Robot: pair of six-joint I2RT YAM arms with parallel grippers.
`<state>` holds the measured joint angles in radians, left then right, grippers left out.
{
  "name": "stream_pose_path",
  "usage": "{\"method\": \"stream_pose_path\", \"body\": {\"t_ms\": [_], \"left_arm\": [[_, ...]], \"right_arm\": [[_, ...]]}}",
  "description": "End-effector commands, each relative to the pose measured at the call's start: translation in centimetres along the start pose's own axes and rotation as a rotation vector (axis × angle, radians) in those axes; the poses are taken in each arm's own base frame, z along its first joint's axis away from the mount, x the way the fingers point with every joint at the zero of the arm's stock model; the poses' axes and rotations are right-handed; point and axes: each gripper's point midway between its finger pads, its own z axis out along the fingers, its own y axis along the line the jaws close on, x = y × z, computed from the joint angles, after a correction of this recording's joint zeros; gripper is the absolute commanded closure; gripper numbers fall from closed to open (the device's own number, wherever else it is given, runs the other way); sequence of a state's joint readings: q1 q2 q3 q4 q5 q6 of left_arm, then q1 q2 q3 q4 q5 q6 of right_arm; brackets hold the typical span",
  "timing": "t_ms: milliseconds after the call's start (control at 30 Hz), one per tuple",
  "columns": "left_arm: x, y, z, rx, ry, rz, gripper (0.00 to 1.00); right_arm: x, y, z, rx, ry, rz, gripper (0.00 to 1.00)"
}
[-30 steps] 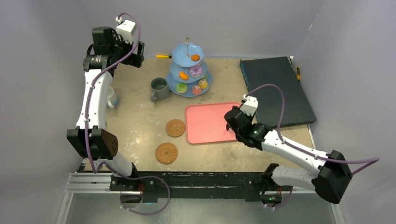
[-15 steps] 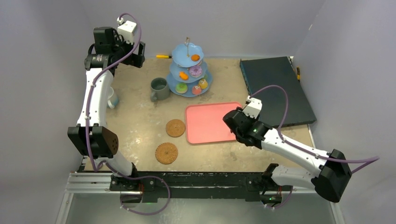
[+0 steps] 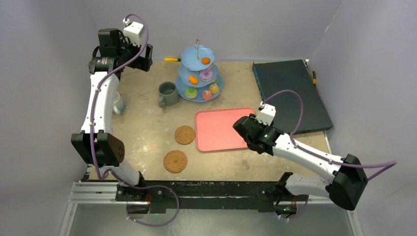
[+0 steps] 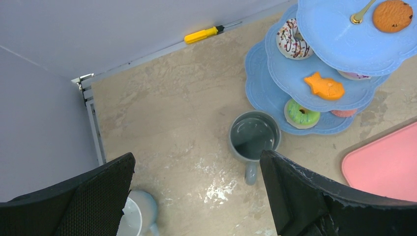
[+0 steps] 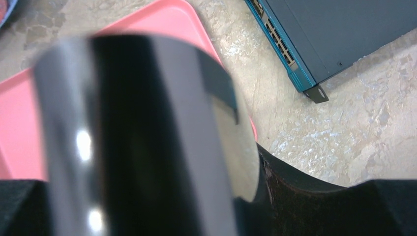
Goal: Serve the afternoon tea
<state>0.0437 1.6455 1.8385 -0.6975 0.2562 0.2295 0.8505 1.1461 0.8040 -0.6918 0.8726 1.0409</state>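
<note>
The right gripper (image 3: 241, 127) had edged left over the pink tray's (image 3: 216, 129) right edge, pinching a blurred black cylindrical object. Farther back, the grey-green mug (image 3: 168, 93) stood beside the laden blue stand (image 3: 198, 74); the left gripper (image 4: 196, 167) hung above, fingers spread.

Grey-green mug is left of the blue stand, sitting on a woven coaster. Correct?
No. The grey-green mug is left of the blue stand, but it sits on the bare table, not a coaster. Both woven coasters lie empty, well apart from it, as the top external view shows.
</note>
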Motion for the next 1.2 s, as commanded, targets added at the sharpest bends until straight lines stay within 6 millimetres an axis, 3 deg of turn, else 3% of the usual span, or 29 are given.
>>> {"method": "stream_pose_path", "body": {"t_ms": [0,133,400,833,967,1167], "left_arm": [[-1.9,0.7,-0.6,-0.015,-0.059,0.036,0.01],[-1.9,0.9,-0.6,-0.022,-0.056,0.040,0.01],[-1.9,1.0,-0.9,-0.032,-0.057,0.044,0.01],[-2.1,1.3,-1.5,-0.045,-0.064,0.041,0.01],[-2.2,1.3,-1.6,-0.045,-0.066,0.039,0.01],[-2.2,1.2,-1.6,-0.039,-0.066,0.036,0.01]], "right_arm": [[-1.4,0.6,-0.2,0.013,-0.033,0.043,0.45],[-1.0,1.4,0.1,-0.005,-0.027,0.035,0.45],[-1.4,5.6,0.4,-0.138,-0.030,0.022,0.46],[-4.5,14.1,-0.6,-0.379,-0.106,-0.007,0.48],[-5.8,13.3,-1.2,-0.351,-0.130,-0.011,0.48],[-4.7,9.5,-0.6,-0.260,-0.117,-0.010,0.46]]}}
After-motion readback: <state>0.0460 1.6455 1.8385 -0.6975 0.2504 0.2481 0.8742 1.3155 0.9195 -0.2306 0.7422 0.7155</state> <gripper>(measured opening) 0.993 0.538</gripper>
